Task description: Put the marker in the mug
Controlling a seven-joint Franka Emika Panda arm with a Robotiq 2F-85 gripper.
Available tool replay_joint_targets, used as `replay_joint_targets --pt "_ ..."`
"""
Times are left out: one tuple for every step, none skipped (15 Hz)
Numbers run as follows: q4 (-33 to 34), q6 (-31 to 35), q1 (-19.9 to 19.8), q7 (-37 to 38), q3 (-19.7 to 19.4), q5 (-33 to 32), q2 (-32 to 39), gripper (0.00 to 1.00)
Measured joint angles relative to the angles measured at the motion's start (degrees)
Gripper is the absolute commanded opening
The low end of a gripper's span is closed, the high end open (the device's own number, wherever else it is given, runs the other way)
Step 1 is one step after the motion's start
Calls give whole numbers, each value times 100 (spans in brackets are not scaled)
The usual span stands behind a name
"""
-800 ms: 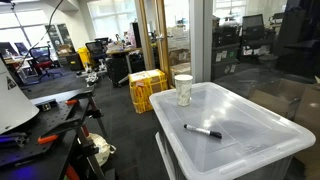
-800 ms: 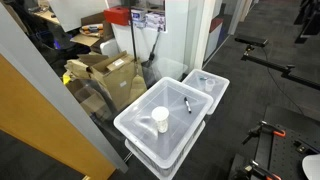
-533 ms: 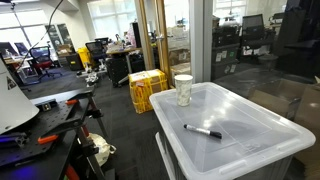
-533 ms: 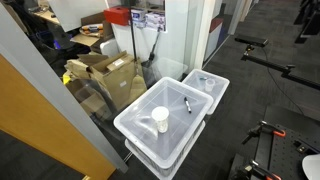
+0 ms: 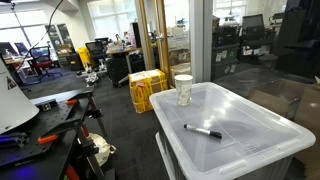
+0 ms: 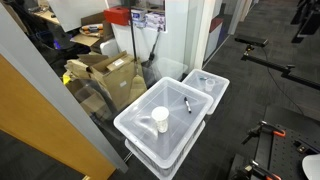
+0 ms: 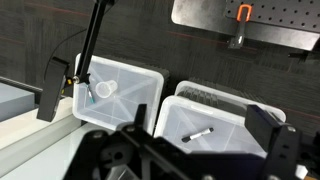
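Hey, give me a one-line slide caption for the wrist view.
Gripper hovers high over two white bins; the mug stands upright, the marker lies flat, apart from it.

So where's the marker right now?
In an exterior view the marker lies flat on the translucent bin lid, near its middle, apart from the mug standing at the lid's far corner.

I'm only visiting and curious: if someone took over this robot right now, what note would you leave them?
Gripper: open, holding nothing, up high, looking down on the scene.
Marker: lying flat on the clear bin lid.
Mug: upright near the lid's corner, apart from the marker.
Done: nothing yet.
Left: pick up the marker and drop it in the mug.
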Motion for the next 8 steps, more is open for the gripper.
replay_joint_targets --pt "-2 165 23 0 -32 -4 32 100" --pt "-2 362 41 0 -71 -5 82 100" --pt "-3 581 44 0 -115 -6 149 100" --pt "-3 826 44 0 -160 -6 231 100" --pt "-3 1099 44 1 -210 -6 327 100" --pt "-4 1387 44 4 -261 -5 432 100" --pt "-5 1671 44 7 -311 9 543 100" --pt "-5 1972 45 7 -367 67 667 100"
